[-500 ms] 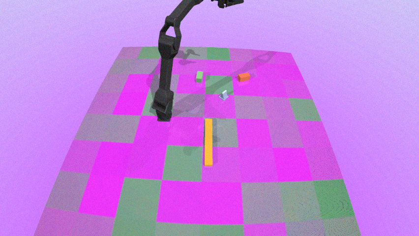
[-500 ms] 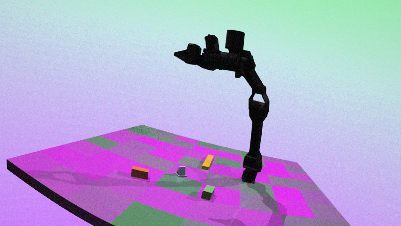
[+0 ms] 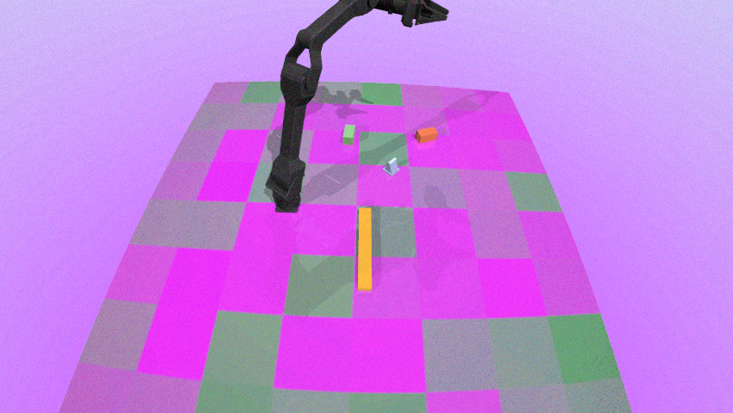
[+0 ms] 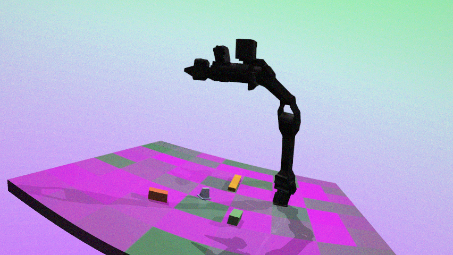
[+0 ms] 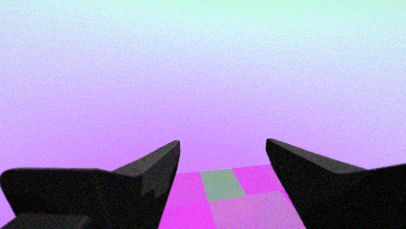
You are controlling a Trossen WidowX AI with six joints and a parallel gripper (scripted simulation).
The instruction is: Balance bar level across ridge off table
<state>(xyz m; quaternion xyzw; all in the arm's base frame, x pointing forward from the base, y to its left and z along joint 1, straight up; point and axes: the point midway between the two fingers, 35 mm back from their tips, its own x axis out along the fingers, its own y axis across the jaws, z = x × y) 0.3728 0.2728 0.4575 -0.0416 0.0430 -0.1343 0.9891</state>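
- The jaws stand well open, though short of as wide as they might go, with nothing between them; in the wrist view the two dark fingers (image 3: 434, 11) (image 4: 190, 70) are well apart, one to each side
- The black arm (image 3: 293, 128) (image 4: 287, 152) rises from the left part of the tabletop (image 3: 354, 354) (image 4: 104, 177) (image 5: 224, 183) as the top view has it, bends over at its upper joints and holds the jaws high up, pointing roughly level
- In the top view the jaws appear past the far edge, well apart from every piece below
- The yellow-orange bar (image 3: 364, 249) (image 4: 234, 183) lies flat on the tabletop, its length running from near to far in the top view, to the right of the arm's foot
- The pale grey ridge (image 3: 392, 166) (image 4: 205, 193) stands upright on its small flat foot, beyond the bar's far end and a little to the right; bar and ridge are apart, so the bar is not balanced
- A green block (image 3: 349, 134) (image 4: 235, 217) sits farther off, to the left of the ridge
- An orange block (image 3: 427, 134) (image 4: 158, 194) sits on the far side too, to the right of the ridge, touching neither it nor the green one
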